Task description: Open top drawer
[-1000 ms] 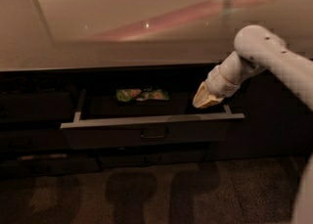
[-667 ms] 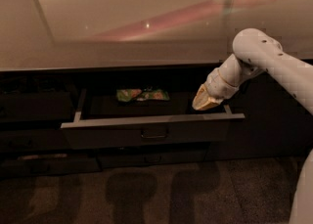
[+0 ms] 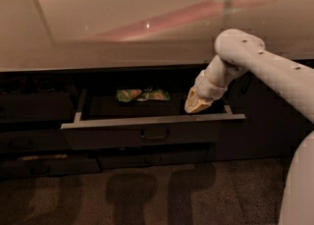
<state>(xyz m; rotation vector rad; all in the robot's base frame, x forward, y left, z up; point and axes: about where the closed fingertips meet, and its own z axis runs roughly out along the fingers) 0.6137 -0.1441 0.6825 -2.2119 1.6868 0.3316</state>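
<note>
Although dim, shows top drawer (image 3: pixel 108 136) pulled out at centre frame beneath the pale surface (image 3: pixel 122 47), with green packets (image 3: pixel 142 95) lying at the back of its tray. Places end effector (image 3: pixel 196 105) centre-right, low over the drawer's right front corner; cannot tell how far open or whether holding anything.

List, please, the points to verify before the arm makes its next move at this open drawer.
1. The top drawer pulled out: ok, its inside shows.
2. The end effector clear of the drawer: not ok, it hangs over the right end.
3. The handle free of the end effector: ok.
4. The green packets apart from it: ok, at the back.
5. Contact between end effector and drawer: cannot tell.
</note>
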